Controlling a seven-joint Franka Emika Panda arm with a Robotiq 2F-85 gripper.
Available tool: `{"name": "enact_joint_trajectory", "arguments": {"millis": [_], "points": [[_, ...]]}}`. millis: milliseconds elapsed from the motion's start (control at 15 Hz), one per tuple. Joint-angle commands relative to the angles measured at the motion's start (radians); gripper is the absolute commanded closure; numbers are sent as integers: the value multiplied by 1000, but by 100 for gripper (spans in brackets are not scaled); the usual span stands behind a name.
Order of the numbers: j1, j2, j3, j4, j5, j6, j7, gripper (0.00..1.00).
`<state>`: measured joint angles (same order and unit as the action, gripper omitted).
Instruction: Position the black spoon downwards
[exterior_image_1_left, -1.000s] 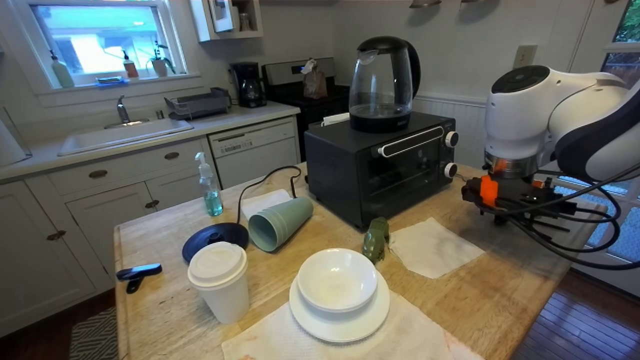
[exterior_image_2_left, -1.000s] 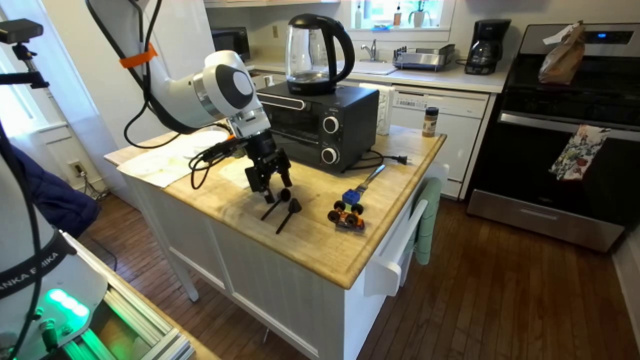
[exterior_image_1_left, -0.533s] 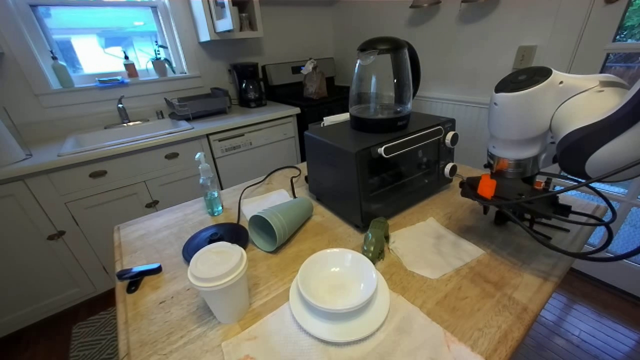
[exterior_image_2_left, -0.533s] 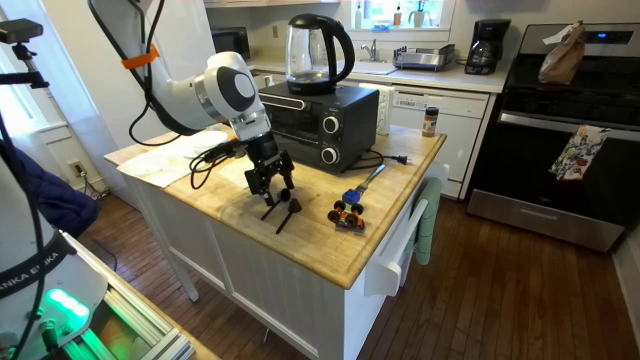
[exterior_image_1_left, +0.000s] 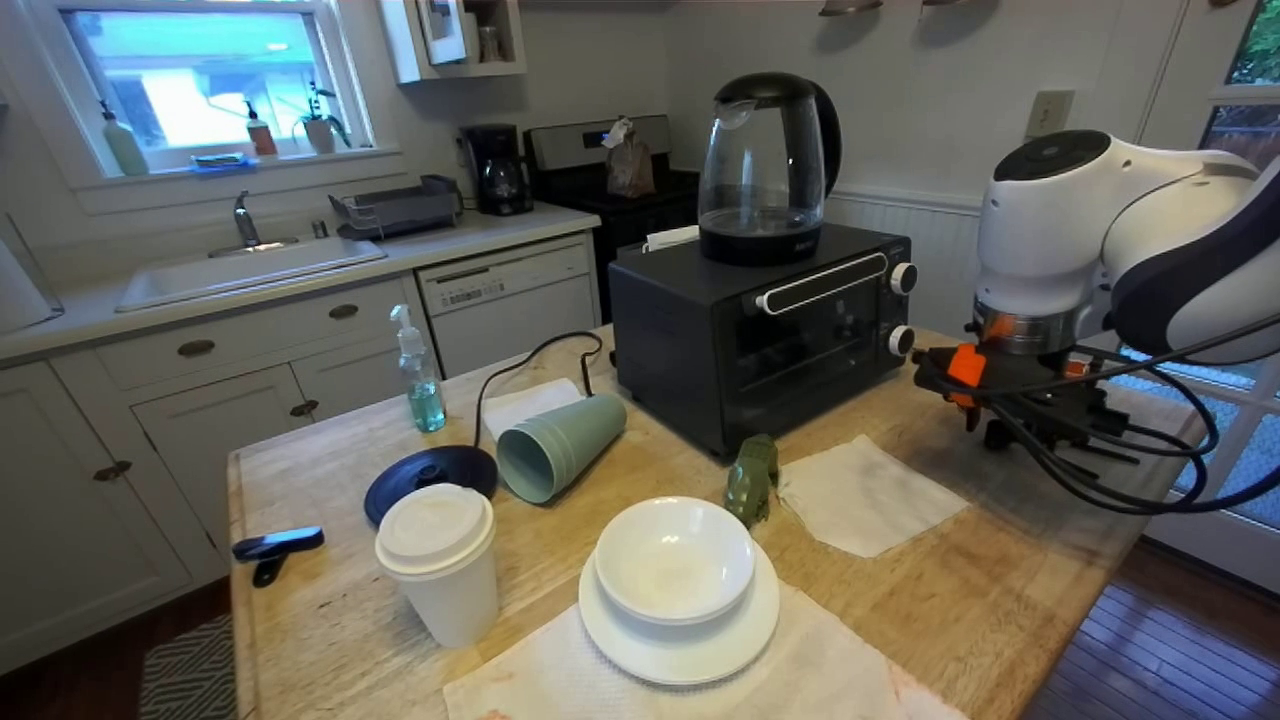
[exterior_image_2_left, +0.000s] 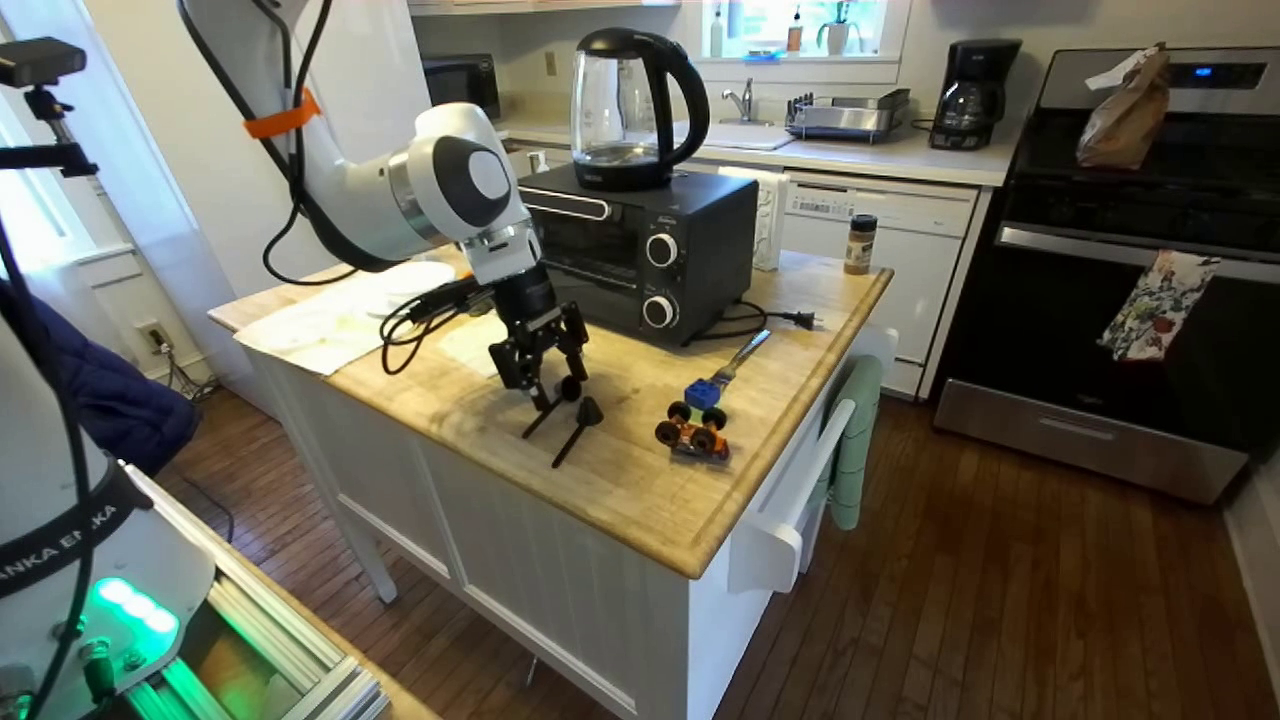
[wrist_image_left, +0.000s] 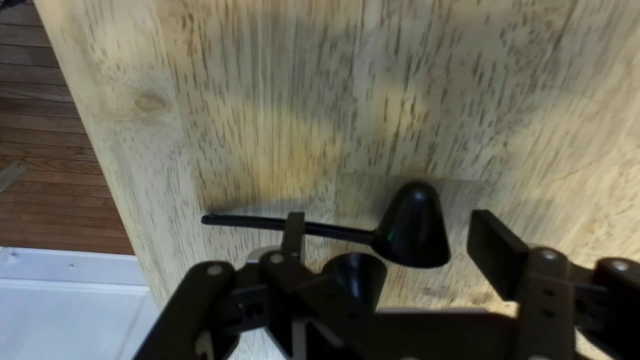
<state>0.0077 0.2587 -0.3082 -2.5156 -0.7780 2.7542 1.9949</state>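
Observation:
Two similar black utensils lie side by side on the table. The black spoon (exterior_image_2_left: 546, 416), with a long straight handle, lies under my gripper (exterior_image_2_left: 561, 386); its bowl also shows in the wrist view (wrist_image_left: 412, 227). The two look alike in length, so which is the task's spoon is hard to tell. The second utensil (exterior_image_2_left: 574, 440) lies just right of it; in the wrist view its bowl (wrist_image_left: 357, 272) is partly hidden by a finger. My gripper (wrist_image_left: 389, 227) is open, with the spoon's bowl between the fingertips in that view. The left fingertip crosses the handle. Contact cannot be told.
An orange toy car (exterior_image_2_left: 692, 435), a blue block (exterior_image_2_left: 702, 393) and a fork (exterior_image_2_left: 738, 362) lie to the right. A toaster oven (exterior_image_2_left: 625, 250) with a kettle (exterior_image_2_left: 620, 120) stands behind. A napkin (exterior_image_1_left: 870, 495), green toy (exterior_image_1_left: 750, 480) and plate (exterior_image_1_left: 680, 665) are farther off.
My gripper has turned slightly, but hardly moved in the exterior view showing the utensils. The arm's cables have swung. The utensils have not moved.

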Motion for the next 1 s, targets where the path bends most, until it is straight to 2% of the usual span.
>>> {"name": "enact_joint_trajectory", "arguments": {"millis": [0,333,667,933], "points": [[-13,7,27,-10,41,41,0,21],[-5,11,53,-7,69,54,-24,32],[-3,8,63,-6,99,52,-47,32],[3,10,58,-4,98,45,-74,39]]}}
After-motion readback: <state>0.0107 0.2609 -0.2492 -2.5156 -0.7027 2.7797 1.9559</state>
